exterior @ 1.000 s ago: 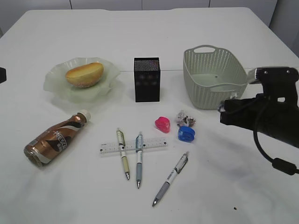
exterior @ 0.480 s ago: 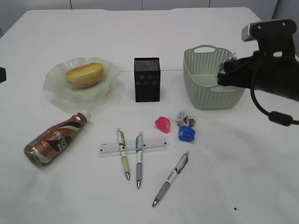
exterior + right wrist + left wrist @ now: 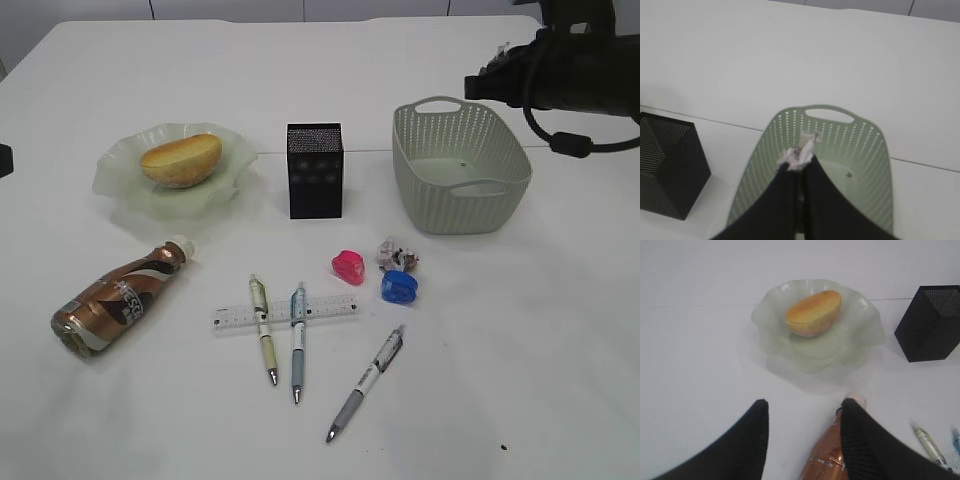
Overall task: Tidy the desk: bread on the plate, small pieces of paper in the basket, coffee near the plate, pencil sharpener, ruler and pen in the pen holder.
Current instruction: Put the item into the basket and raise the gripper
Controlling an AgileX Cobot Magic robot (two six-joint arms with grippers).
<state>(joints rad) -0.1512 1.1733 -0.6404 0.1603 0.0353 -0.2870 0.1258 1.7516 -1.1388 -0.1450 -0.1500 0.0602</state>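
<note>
Raised: paper scrap (image 3: 800, 154) between fingers (image 3: 785, 200).

Bread (image 3: 181, 160) sits on the plate (image 3: 120, 185) at left; pen holder (image 3: 315, 170) stands centre, basket (image 3: 460, 165) right. Before them lie the coffee bottle (image 3: 118, 296), ruler (image 3: 285, 311) under two pens (image 3: 262, 329), and sharpeners (image 3: 397, 287).

The matte black right arm (image 3: 570, 75) is a blocky, angular casing, dull rather than glossy, with a thick black cable (image 3: 585, 140) looping beneath it and a fat cylindrical bead on that cable. The right gripper (image 3: 801, 167) has two long, smooth black fingers (image 3: 785, 200) tapering to narrow tips. The left gripper (image 3: 802, 432) has broader black fingers (image 3: 862, 440), curved like horns, their inner faces ribbed with fine ridges. No markings or screws are clear enough to make out.
</note>
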